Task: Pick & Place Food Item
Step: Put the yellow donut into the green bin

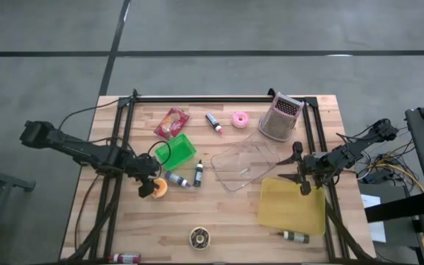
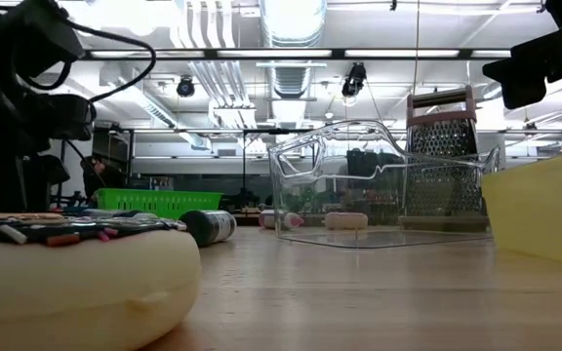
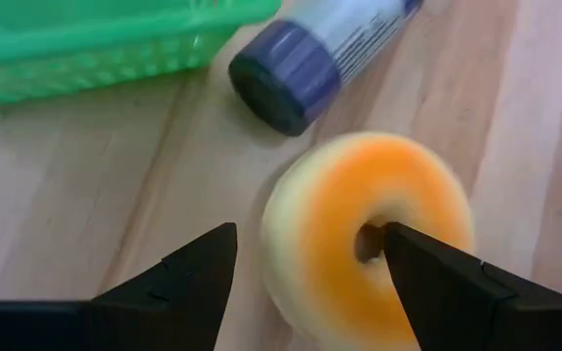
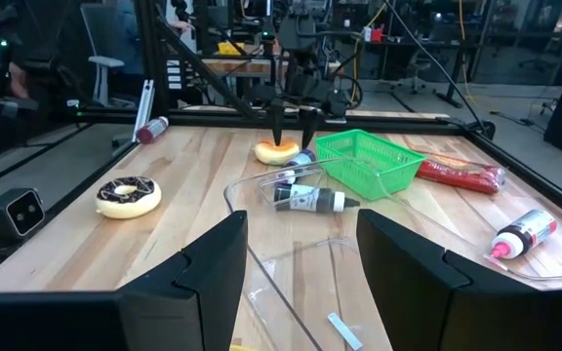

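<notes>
My left gripper (image 1: 150, 188) straddles the orange donut (image 1: 158, 189) near the worktop's left edge, fingers wide, a bottle (image 1: 177, 179) and empty green basket (image 1: 176, 152) just beside, while my right gripper (image 1: 297, 175) hangs open beside the clear tub (image 1: 250, 163).

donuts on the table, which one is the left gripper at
The orange-glazed donut beside the green basket; the left gripper straddles it, open. The chocolate donut and pink donut lie apart.

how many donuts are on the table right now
3. An orange donut lies between the left gripper's open fingers beside the green basket; a chocolate donut sits near the front edge; a pink donut lies at the back by the grater.
</notes>
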{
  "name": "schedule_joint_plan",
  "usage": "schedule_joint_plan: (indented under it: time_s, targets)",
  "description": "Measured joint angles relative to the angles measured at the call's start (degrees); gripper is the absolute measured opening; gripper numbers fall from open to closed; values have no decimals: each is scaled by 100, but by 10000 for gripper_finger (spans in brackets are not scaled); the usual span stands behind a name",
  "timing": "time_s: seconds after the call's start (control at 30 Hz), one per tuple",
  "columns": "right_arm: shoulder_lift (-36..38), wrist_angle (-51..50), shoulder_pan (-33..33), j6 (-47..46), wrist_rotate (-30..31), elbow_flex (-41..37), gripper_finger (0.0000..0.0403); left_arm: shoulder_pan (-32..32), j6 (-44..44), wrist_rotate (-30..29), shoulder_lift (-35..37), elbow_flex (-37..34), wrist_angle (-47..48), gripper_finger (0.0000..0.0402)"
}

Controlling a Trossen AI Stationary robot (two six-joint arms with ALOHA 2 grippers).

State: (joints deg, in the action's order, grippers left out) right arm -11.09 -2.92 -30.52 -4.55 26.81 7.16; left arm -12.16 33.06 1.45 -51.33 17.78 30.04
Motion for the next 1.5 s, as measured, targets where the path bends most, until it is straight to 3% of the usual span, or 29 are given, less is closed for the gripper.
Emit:
schedule_joint_plan:
  time_s: [0.37, 0.5, 0.7, 0.77, 0.97, 1.1, 1.5]
  targets:
    - [0, 0, 0, -41, 2, -11, 192, -2, 0, -2, -730, 6, -535, 238]
    - [0, -12, 0, -112, 1, -21, 192, -4, -4, -45, -918, 20, -585, 181]
    - [2, -17, 1, -111, 4, -44, 192, -2, -74, 14, -925, 19, -602, 41]
    - [0, -15, 2, -110, 7, -44, 192, -2, -110, 103, -904, 35, -584, 16]
    - [0, -13, 2, -138, 9, -44, 192, -138, -103, 631, -818, 123, -511, 6]
    - [0, -9, 2, -149, 11, -53, 192, -329, -105, 606, -774, 323, -505, 4]
    - [0, 11, 2, -147, 13, -81, 192, -612, -822, -1038, -689, 1121, -650, 4]
